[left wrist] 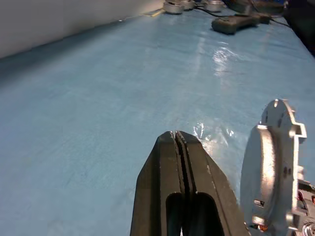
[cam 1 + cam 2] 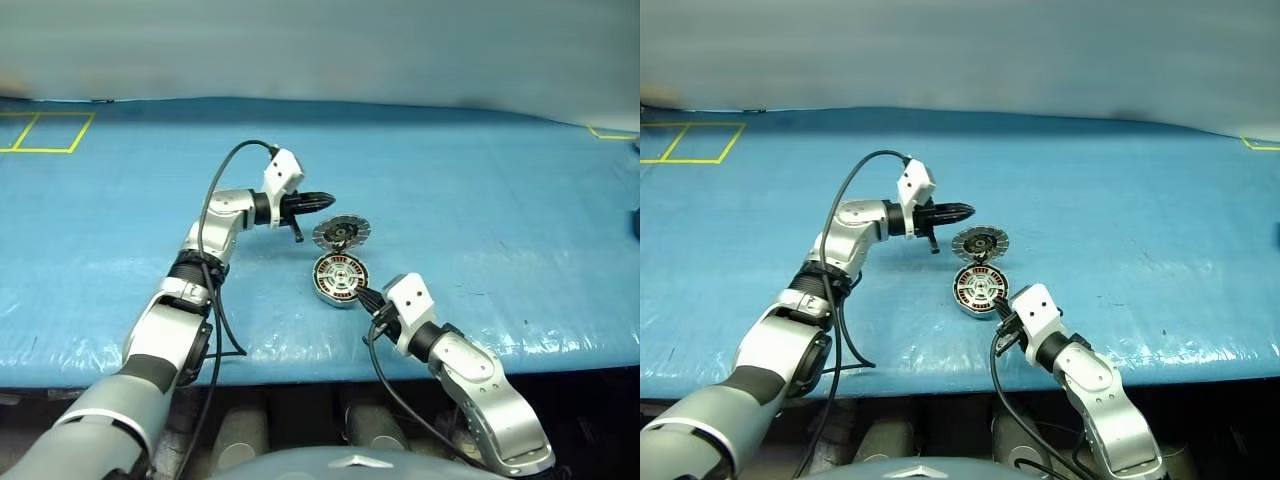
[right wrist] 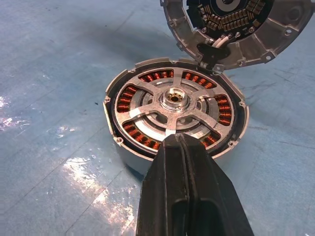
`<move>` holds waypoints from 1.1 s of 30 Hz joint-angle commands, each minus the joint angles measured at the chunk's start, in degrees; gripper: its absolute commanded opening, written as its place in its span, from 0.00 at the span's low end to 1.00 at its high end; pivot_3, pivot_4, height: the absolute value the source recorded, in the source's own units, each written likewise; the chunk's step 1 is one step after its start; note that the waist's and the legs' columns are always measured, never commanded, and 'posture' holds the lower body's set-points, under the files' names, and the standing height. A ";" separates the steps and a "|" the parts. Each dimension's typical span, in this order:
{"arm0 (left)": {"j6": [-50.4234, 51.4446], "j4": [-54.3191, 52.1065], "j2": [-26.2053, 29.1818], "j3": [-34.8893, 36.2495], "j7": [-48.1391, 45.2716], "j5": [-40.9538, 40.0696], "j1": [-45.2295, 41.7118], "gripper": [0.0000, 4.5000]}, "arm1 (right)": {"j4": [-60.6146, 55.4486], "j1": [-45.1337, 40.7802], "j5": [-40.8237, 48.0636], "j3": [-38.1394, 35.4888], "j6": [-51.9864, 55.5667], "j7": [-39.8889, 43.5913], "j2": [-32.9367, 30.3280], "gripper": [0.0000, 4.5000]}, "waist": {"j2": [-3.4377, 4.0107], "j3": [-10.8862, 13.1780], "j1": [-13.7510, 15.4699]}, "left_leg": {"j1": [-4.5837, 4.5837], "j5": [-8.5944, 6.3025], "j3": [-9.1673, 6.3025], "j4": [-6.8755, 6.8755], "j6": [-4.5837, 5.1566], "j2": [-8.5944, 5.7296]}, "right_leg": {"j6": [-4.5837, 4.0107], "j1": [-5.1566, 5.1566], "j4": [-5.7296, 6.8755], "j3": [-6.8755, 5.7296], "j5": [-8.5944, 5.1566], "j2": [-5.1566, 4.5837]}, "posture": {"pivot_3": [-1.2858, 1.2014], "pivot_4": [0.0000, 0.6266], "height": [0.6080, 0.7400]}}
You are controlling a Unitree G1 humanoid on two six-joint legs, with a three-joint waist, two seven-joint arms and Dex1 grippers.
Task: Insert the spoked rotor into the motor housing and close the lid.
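The motor housing (image 3: 129, 161) sits on the blue table near the front edge. The spoked rotor (image 3: 173, 101) lies inside it, silver spokes over copper coils. The lid (image 2: 341, 233) stands upright on its hinge at the housing's far side, with its segmented inner face (image 3: 235, 19) turned toward me. My left gripper (image 2: 328, 201) is shut and empty, hovering just left of and behind the lid, whose grey outer face (image 1: 269, 167) shows beside its fingers. My right gripper (image 3: 179, 140) is shut and empty, its tip at the housing's near rim.
The table is covered by a blue sheet (image 2: 480, 190). Yellow tape squares (image 2: 45, 131) mark its far left corner. A grey device with cables (image 1: 237, 21) and some round metal parts lie far off along the table. The table's front edge (image 2: 300, 360) runs close behind the right gripper.
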 commanded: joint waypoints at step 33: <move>-16.91 -7.40 3.83 -15.72 -12.36 16.93 3.40 0.01 | -10.91 4.92 5.24 -8.72 2.35 -1.64 -5.67 0.00 | 0.06 -0.06 0.52 | 0.13 0.00 -0.06 0.35 0.01 -0.01 | 0.11 0.26 0.12 0.03 0.06 0.02 | 0.52 0.24 1.00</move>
